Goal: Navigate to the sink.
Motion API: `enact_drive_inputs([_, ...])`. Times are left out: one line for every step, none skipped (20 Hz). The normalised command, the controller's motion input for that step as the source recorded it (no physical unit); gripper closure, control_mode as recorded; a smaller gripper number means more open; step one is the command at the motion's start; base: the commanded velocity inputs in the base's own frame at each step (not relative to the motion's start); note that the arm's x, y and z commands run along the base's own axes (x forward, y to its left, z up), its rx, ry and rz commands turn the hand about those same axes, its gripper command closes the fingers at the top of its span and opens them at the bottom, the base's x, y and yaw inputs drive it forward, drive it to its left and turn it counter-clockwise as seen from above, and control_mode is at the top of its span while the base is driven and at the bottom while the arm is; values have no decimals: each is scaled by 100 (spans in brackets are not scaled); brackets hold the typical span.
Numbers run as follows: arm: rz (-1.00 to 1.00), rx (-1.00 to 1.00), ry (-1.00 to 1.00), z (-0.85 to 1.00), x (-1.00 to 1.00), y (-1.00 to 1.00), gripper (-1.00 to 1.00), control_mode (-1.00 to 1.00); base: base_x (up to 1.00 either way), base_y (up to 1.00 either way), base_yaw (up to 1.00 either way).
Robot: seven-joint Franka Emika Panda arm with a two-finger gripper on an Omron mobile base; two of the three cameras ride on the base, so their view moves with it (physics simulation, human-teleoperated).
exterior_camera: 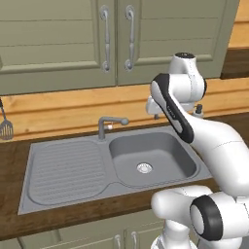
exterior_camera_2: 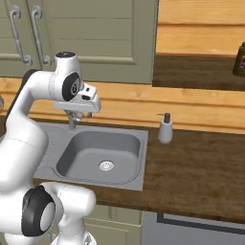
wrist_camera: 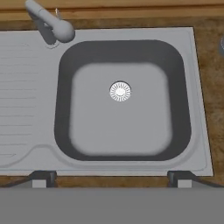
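Observation:
The wide grey metal sink (exterior_camera: pixel 115 181) is set in the wooden counter straight ahead of me. Its ribbed drainboard (exterior_camera: pixel 68 168) lies on the left, and the rounded basin with its round drain (exterior_camera: pixel 144 168) on the right. A small curved faucet (exterior_camera: pixel 109 124) stands behind them. My gripper (exterior_camera_2: pixel 76 115) hangs above the front of the basin, pointing down. In the hand view the sink (wrist_camera: pixel 199 109), the drain (wrist_camera: pixel 120 91) and the faucet (wrist_camera: pixel 50 24) lie directly below. My gripper (wrist_camera: pixel 111 177) is open, with its two fingertips (wrist_camera: pixel 43 177) wide apart and nothing between them.
A white soap dispenser (exterior_camera_2: pixel 165 129) stands on the dark wooden counter (exterior_camera_2: pixel 201 167) right of the sink. A spatula (exterior_camera: pixel 6 127) hangs on the wall at far left. Green wall cabinets (exterior_camera: pixel 58 44) hang above. A dark bottle (exterior_camera_2: pixel 240 60) sits on a shelf at upper right.

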Motion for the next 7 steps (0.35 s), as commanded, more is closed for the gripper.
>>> enact_drive_inputs([0, 0, 0, 0, 0, 0, -100, 100, 33, 100, 0])
enact_drive_inputs([0, 0, 0, 0, 0, 0, -100, 100, 26, 100, 0])
enact_drive_inputs([0, 0, 0, 0, 0, 0, -100, 100, 23, 100, 0])
enact_drive_inputs([0, 0, 0, 0, 0, 0, -100, 100, 30, 100, 0])
enact_drive_inputs([0, 0, 0, 0, 0, 0, -100, 100, 32, 100, -3])
enact_drive_inputs([0, 0, 0, 0, 0, 0, -100, 100, 33, 100, -4])
enact_drive_inputs([0, 0, 0, 0, 0, 0, -100, 100, 31, 100, -6])
